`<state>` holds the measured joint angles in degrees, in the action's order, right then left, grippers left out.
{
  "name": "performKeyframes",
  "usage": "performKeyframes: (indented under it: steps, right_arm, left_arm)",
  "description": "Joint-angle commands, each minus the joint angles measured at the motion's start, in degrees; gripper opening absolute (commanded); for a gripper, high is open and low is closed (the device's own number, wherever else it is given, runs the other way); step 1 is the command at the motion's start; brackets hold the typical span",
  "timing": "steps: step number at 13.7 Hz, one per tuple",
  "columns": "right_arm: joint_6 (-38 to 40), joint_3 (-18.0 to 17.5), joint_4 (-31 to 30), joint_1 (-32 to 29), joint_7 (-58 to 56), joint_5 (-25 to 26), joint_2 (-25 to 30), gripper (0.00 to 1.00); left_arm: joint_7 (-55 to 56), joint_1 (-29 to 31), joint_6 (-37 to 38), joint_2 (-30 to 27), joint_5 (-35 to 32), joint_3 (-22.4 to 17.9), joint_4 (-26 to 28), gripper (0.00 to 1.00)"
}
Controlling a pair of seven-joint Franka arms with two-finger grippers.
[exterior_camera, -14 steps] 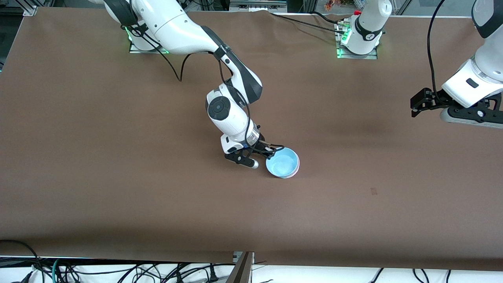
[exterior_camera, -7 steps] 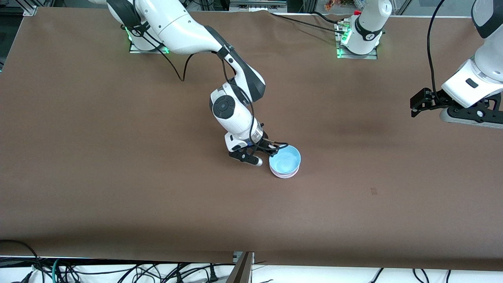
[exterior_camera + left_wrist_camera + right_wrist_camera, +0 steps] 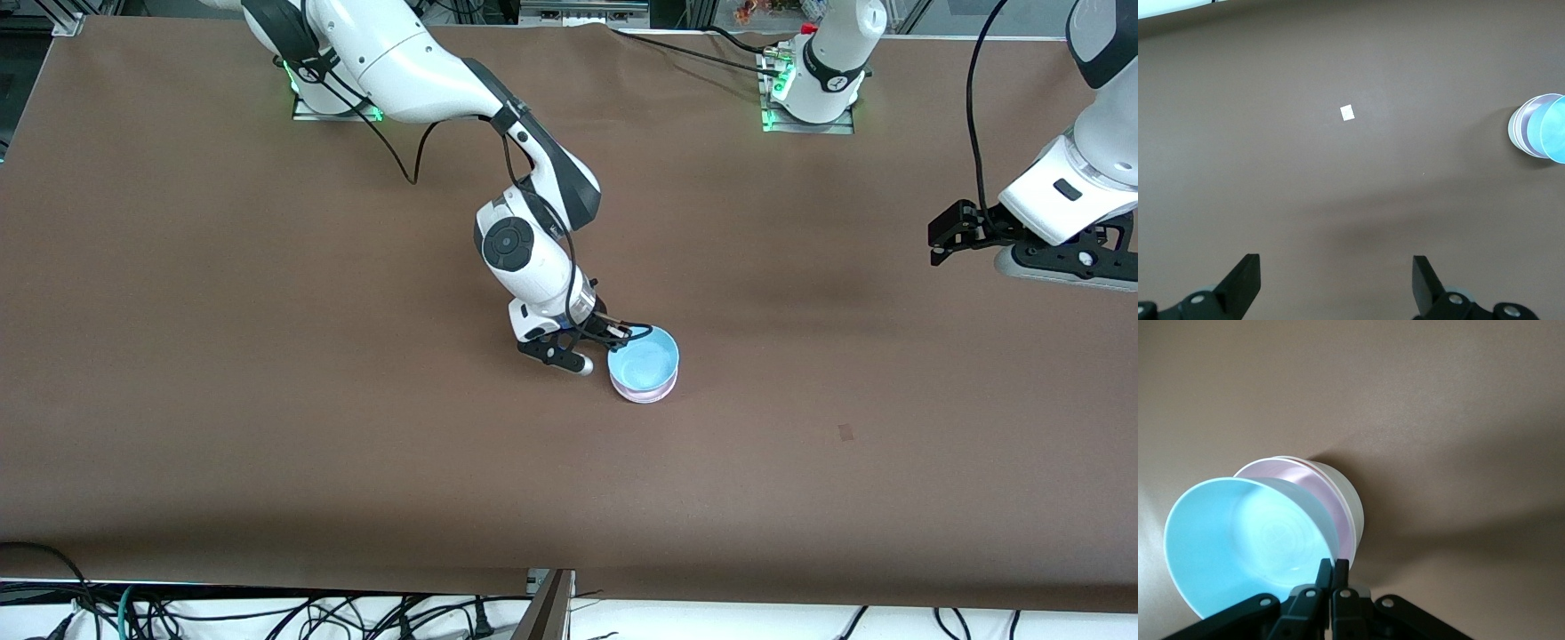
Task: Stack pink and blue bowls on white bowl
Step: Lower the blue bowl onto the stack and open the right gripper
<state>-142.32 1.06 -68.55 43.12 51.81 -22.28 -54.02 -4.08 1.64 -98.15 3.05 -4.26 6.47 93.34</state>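
Right wrist view: right gripper point(image 3: 1332, 568) pinches blue bowl point(image 3: 1248, 540) rim; left gripper point(image 3: 1336, 283) waits, fingers spread.

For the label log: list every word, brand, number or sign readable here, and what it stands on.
No text reads in any view.
blue bowl, pink bowl, white bowl: unmarked.
small white tag on the table: blank.
right gripper, holding the blue bowl; left gripper, waiting: no lettering.
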Motion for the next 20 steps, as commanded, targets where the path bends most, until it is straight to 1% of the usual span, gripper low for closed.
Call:
performKeyframes:
  steps: [1, 5, 6, 7, 8, 9, 10, 14, 15, 16, 17, 19, 20]
  right_arm:
    - [0.99, 0.09, 1.93, 0.21, 1.70, -0.75, -1.00, 0.00]
    - [0.11, 0.09, 2.02, 0.21, 1.89, -0.92, -1.26, 0.00]
    - [-0.85, 0.09, 2.02, 0.21, 2.41, -0.92, -1.26, 0.13]
    - [-2.25, 0.09, 2.11, 0.12, 3.98, -0.92, -1.35, 0.33]
    - [-2.96, 0.09, 2.11, 0.12, 4.69, -0.92, -1.35, 0.43]
    - [-3.05, 0.09, 2.80, 0.12, 5.22, -0.92, -1.35, 0.72]
    - [-2.88, 0.09, 3.77, 0.12, 5.84, -0.92, -1.35, 0.85]
    - [-1.92, 0.17, 4.04, -0.40, 7.25, -0.92, -0.13, 0.94]
    - [-0.78, 0.78, 4.04, -0.41, 7.33, -0.66, 0.84, 0.98]
    - [0.71, 1.05, 3.96, -0.58, 7.34, -0.14, 2.76, 0.99]
    - [2.81, 2.97, 3.87, -0.32, 7.25, 1.18, 4.61, 0.99]
    - [12.54, 6.40, 3.78, -0.41, 6.64, 2.42, 9.87, 0.99]
    - [16.94, 9.28, 3.34, -0.41, 6.11, 2.77, 13.38, 0.99]
  left_arm:
    - [-1.55, 0.12, 0.33, 0.82, 0.13, -0.05, -1.58, 1.00]
    - [-1.64, 0.21, 0.41, 0.82, 0.22, -0.05, -1.58, 1.00]
    - [-1.64, 0.21, 0.41, 0.82, 0.22, -0.05, -1.58, 1.00]
    - [-1.64, 0.21, 0.33, 0.82, 0.22, -0.05, -1.58, 1.00]
    - [-1.64, 0.21, 0.41, 0.82, 0.22, -0.05, -1.58, 1.00]
    - [-1.64, 0.21, 0.41, 0.82, 0.22, -0.05, -1.58, 1.00]
    - [-1.64, 0.21, 0.41, 0.82, 0.22, -0.05, -1.58, 1.00]
    - [-1.64, 0.21, 0.41, 0.82, 0.22, -0.05, -1.58, 1.00]
    - [-1.64, 0.21, 0.41, 0.82, 0.22, -0.05, -1.58, 1.00]
    - [-1.64, 0.21, 0.41, 0.82, 0.22, -0.05, -1.58, 1.00]
    - [-1.64, 0.21, 0.41, 0.82, 0.22, -0.05, -1.58, 1.00]
    - [-1.64, 0.21, 0.33, 0.82, 0.22, -0.05, -1.58, 1.00]
    - [-1.64, 0.21, 0.33, 0.82, 0.22, -0.05, -1.58, 1.00]
